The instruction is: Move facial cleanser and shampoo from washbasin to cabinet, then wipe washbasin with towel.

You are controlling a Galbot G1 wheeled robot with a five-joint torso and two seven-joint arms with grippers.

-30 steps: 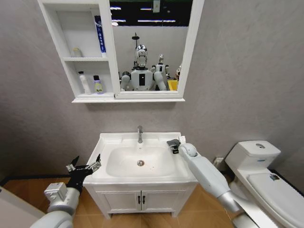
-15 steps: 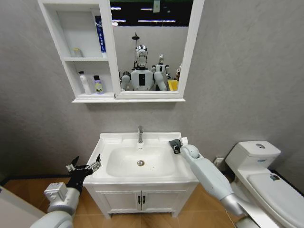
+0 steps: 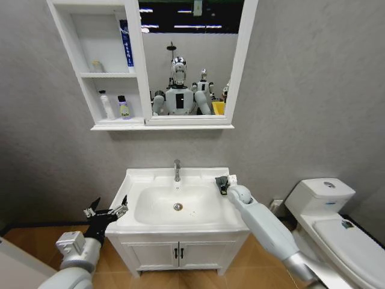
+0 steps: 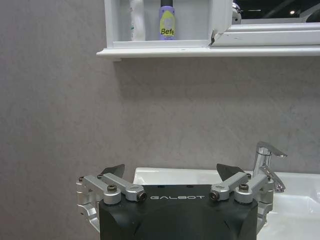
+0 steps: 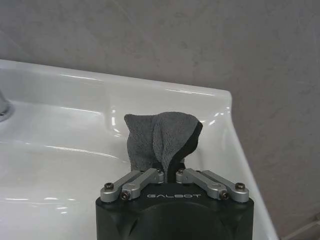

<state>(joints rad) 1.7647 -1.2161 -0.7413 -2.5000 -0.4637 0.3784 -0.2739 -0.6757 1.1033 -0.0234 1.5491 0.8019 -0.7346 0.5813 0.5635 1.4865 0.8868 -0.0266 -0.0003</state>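
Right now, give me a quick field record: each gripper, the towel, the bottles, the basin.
right gripper: shut on towel, at the washbasin's back right corner
left gripper: open, idle beside the washbasin's left edge
bottles: white bottle and purple bottle stand on the cabinet's lower shelf
washbasin top: no bottles on it
tap: at back centre

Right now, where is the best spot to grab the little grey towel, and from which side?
The towel stands bunched up in a peak on the back right corner of the sink. The raised fold near its base is probably the best part, approached from the front, away from the wall. That is where the right tool is pinched on it. The left tool waits open beside the sink's left edge.
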